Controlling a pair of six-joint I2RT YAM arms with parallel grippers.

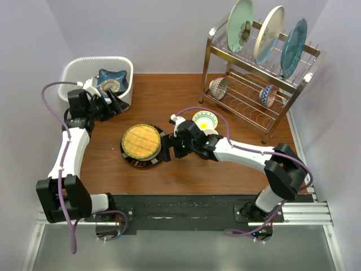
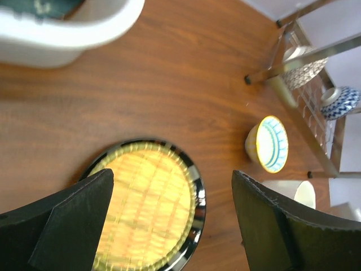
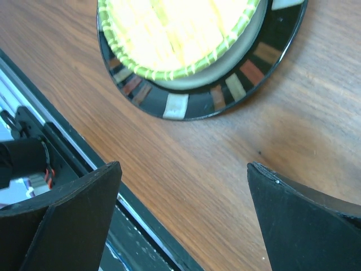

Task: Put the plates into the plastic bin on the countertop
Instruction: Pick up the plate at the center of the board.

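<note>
White plastic bin (image 1: pixel 72 73) is sitting at the upper left of the countertop (image 1: pixel 186 175), and the blue star-shaped plate (image 1: pixel 111 81) is lying inside it. The left gripper (image 1: pixel 114 102) is hovering just beside the bin's near wall, fingers spread wide, gripping nothing. At centre frame, the black-rimmed plate (image 1: pixel 142 144) with the yellow woven plate on top is lying flat on the wood. The right gripper (image 1: pixel 163 149) is hanging right at its edge, fingers wide apart and empty. At the upper right, a pale green plate (image 1: pixel 240 25), a cream plate (image 1: pixel 268 35) and a teal plate (image 1: pixel 293 48) are standing upright in the wire rack (image 1: pixel 242 90).
</note>
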